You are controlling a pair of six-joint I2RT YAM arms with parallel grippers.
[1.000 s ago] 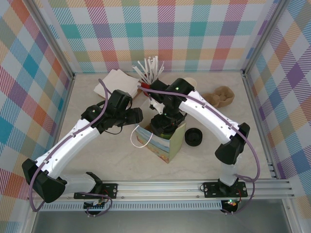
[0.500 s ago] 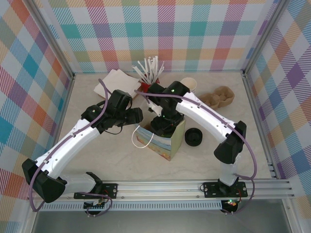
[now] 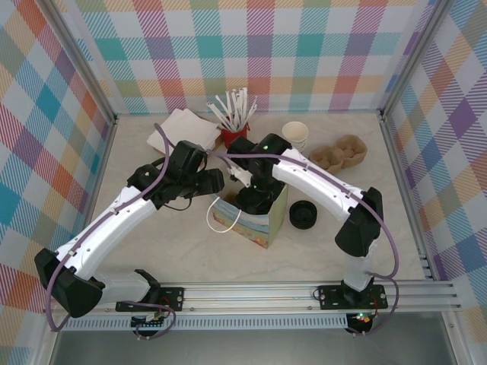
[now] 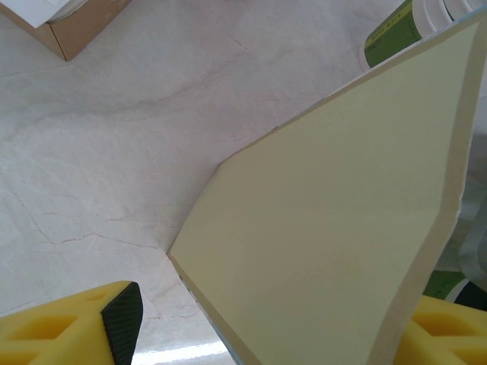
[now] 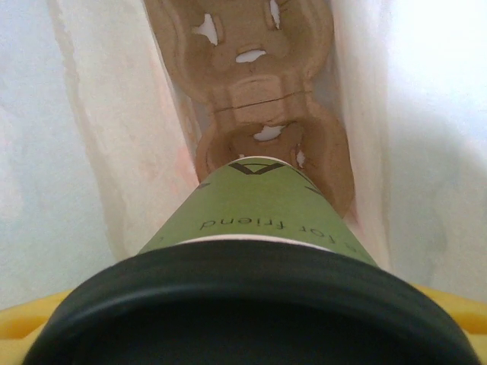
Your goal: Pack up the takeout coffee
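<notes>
The takeout coffee [image 5: 262,209], a green paper cup with a black lid [image 5: 251,304], hangs inside the paper bag [image 3: 255,224]. My right gripper [image 5: 243,327] is shut on it near the lid, reaching down into the bag's mouth [image 3: 259,199]. Below the cup, a brown cardboard carrier [image 5: 247,61] lies on the bag's floor, and the cup's base is over one of its holes. My left gripper [image 3: 217,185] is at the bag's left side. Its yellow fingers [image 4: 84,327] stand apart, with the bag's cream wall [image 4: 327,205] between them and a gap at the left pad.
Black round lids [image 3: 303,214] sit right of the bag. At the back are a cream cup stack [image 3: 295,135], a brown cardboard carrier [image 3: 342,152], a red holder of white sticks [image 3: 234,114] and a flat napkin pack [image 3: 183,129]. Checkered walls enclose the table.
My right arm has moved a little down into the bag, uncovering more of the cup stack behind it. The left arm and the bag have stayed in place.
</notes>
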